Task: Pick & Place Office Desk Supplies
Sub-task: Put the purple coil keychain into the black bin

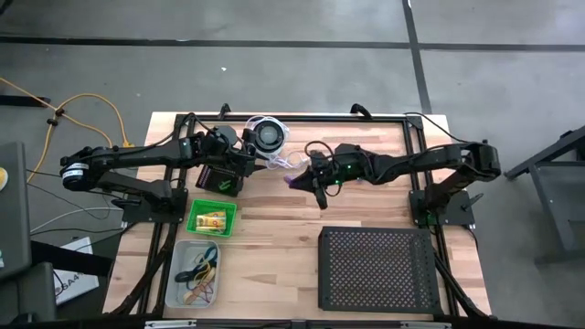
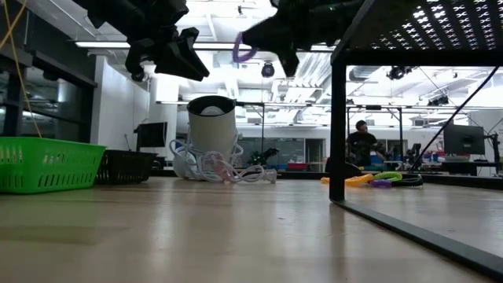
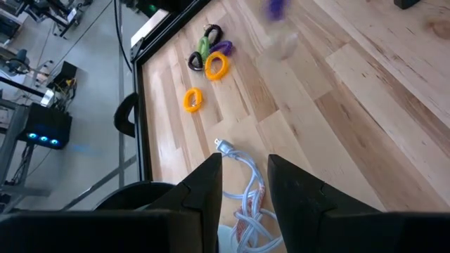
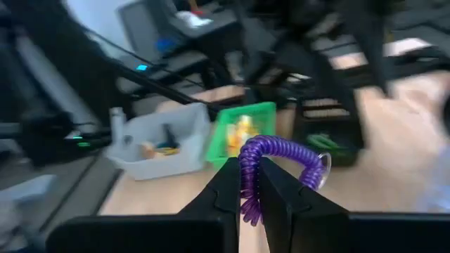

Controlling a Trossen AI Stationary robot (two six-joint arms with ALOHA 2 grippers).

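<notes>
The wooden table (image 1: 274, 228) is lying under both arms. From above, the right gripper (image 1: 306, 175) is hanging beside the left gripper (image 1: 245, 163). From the left wrist, its jaws are standing apart, holding nothing, with orange rings (image 3: 216, 65) far ahead. From the right wrist, the jaws are squeezing a purple coil ring (image 4: 271, 156), with the green basket (image 4: 242, 133) ahead

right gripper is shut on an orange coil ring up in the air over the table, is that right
Not quite: the color is wrong. The right gripper is shut on a purple coil ring, not an orange one, as the right wrist view shows. The orange rings lie on the table in the left wrist view. The rest holds: the low view shows the ring held up in the air.
</notes>
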